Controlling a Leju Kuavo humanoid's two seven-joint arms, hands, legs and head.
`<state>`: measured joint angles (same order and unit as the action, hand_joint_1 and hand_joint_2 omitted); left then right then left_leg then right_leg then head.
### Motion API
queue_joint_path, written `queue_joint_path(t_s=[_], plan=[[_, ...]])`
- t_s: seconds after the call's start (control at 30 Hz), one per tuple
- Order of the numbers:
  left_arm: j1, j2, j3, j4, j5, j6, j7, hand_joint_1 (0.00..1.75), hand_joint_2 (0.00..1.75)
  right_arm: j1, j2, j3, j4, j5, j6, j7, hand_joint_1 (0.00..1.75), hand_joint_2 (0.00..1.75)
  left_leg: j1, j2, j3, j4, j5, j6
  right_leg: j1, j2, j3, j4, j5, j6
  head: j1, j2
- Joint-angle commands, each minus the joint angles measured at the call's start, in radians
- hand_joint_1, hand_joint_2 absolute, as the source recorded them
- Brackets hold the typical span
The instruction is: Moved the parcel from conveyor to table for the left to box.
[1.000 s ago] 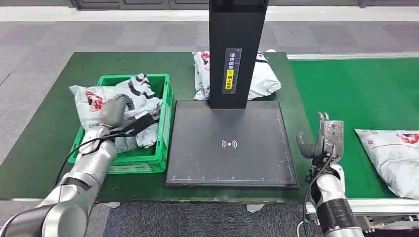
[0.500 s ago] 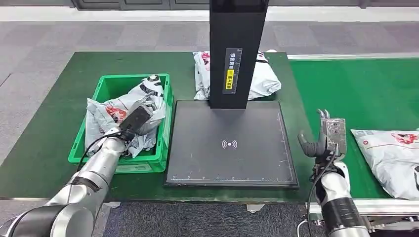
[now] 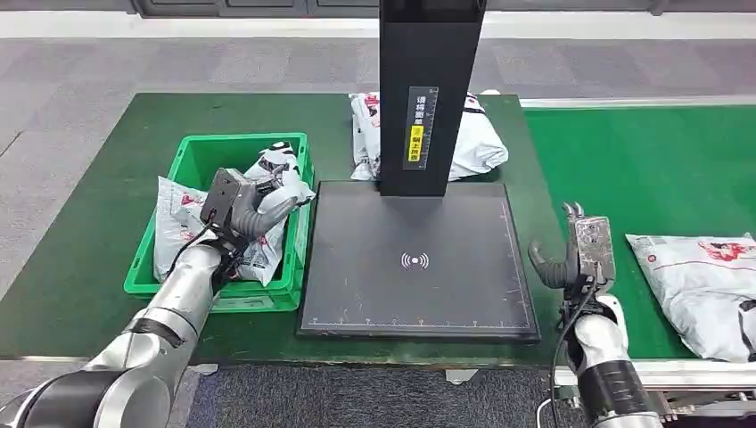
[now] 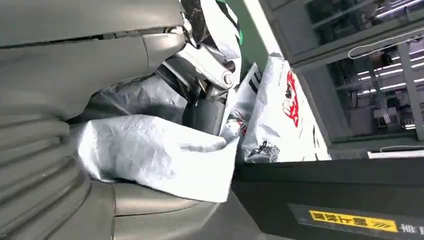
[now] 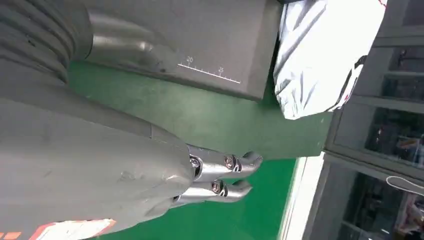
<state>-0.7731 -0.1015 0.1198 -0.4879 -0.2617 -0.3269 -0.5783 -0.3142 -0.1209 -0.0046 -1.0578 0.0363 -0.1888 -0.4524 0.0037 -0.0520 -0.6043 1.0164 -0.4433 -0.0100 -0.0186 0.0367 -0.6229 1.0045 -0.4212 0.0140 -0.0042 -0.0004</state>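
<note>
Upright, right hand [image 3: 578, 254], fingers [image 5: 235, 162] apart.

both arms are silver metal with dark bands at the joints and a thin black cable looping along each forearm. the left hand [image 3: 239, 209] and right hand [image 3: 575, 254] have grey ribbed wrist covers, thick grey thumbs and darker metal fingers [image 5: 235, 162] with small visible screws.

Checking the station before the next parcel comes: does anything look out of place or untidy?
Two things. The parcel at the left hand sticks out over the green crate's rim instead of lying inside. Another parcel lies crumpled on the table behind the scanner column, half hidden. The right hand hangs open.
</note>
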Motion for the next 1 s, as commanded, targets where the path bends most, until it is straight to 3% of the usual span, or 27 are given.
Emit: queue_joint_path(t_s=[0.03, 0.1, 0.4, 0.6, 0.77, 1.0], plan=[[-0.068, -0.003, -0.079, 0.109, -0.043, 0.145, 0.081, 0.00, 0.00, -0.020, 0.048, -0.038, 0.041, 0.023, 0.009, 0.018, 0.00, 0.00, 0.001, 0.002, 0.001, 0.000, 0.000, 0.000, 0.001, -0.002, 0.001, 0.000, 0.000, -0.001, 0.000, 0.000], [-0.068, -0.002, -0.078, 0.112, -0.043, 0.148, 0.081, 0.00, 0.00, -0.018, 0.048, -0.039, 0.040, 0.023, 0.010, 0.018, 0.00, 0.00, 0.000, 0.003, 0.002, 0.000, -0.001, 0.000, 0.001, -0.002, 0.002, -0.001, 0.000, -0.001, 0.000, 0.000], [-0.069, 0.035, -0.252, 0.131, -0.332, 0.604, 0.257, 0.00, 0.00, 0.048, 0.078, -0.063, -0.050, 0.067, -0.001, 0.051, 0.00, 0.00, 0.001, 0.003, 0.001, 0.000, -0.001, 0.000, 0.001, -0.002, 0.001, 0.000, 0.000, -0.001, 0.000, 0.000], [-0.060, 0.033, -0.225, 0.125, -0.308, 0.579, 0.235, 0.00, 0.00, 0.034, 0.072, -0.059, -0.026, 0.068, 0.004, 0.051, 0.00, 0.00, 0.001, 0.007, 0.004, -0.001, -0.001, 0.000, 0.002, -0.002, 0.003, -0.001, 0.000, -0.002, 0.000, 0.000], [-0.060, 0.014, -0.122, 0.131, -0.154, 0.354, 0.164, 0.00, 0.00, 0.012, 0.041, -0.053, 0.011, 0.042, 0.013, 0.039, 0.00, 0.00, 0.000, 0.007, 0.003, -0.001, -0.001, 0.000, 0.001, 0.000, 0.002, -0.001, 0.000, -0.001, 0.000, 0.000], [-0.076, -0.021, -0.055, 0.089, -0.033, 0.296, 0.112, 0.00, 0.00, 0.049, 0.036, -0.052, -0.006, 0.023, 0.010, 0.039, 0.00, 0.00, 0.001, 0.002, 0.002, 0.000, -0.001, 0.000, 0.002, -0.004, 0.002, -0.001, -0.001, -0.001, 0.000, 0.000]])
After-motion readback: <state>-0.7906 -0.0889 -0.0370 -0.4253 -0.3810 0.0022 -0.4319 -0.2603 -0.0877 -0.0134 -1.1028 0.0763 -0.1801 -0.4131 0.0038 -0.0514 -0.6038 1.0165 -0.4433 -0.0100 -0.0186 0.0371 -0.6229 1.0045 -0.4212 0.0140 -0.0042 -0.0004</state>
